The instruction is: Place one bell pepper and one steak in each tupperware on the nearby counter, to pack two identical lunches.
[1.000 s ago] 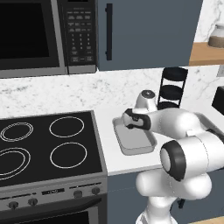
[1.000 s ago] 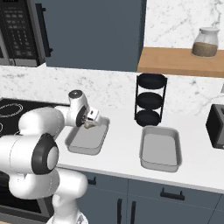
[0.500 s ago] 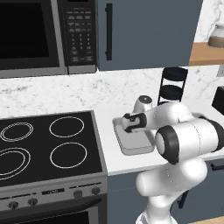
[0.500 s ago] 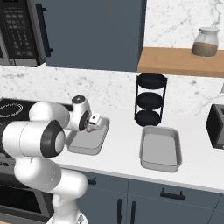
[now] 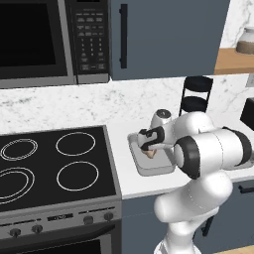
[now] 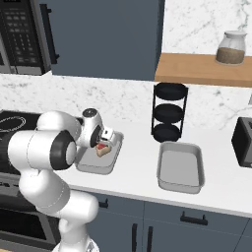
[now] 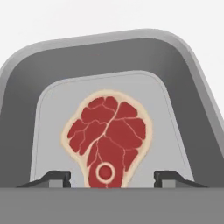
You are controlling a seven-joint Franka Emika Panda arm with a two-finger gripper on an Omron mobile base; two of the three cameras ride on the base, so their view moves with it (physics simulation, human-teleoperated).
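Steak just let go into the left container.

My claw (image 7: pixel 112 178) has spread apart since a moment ago, and the steak (image 7: pixel 106 138) now lies flat on the floor of the left container (image 6: pixel 84 166), with a finger tip (image 7: pixel 56 177) standing clear of it on either side, so I read the claw as open and holding nothing. I'd count that as one steak packed, with no pepper beside it that I can see. The right container (image 6: pixel 163 180) sits further right on the counter (image 6: pixel 133 177), apparently bare, so most of the packing looks still ahead. My arm (image 5: pixel 211 151) is folded in tight, elbow near me, with the wrist tipped down over the left container's middle.
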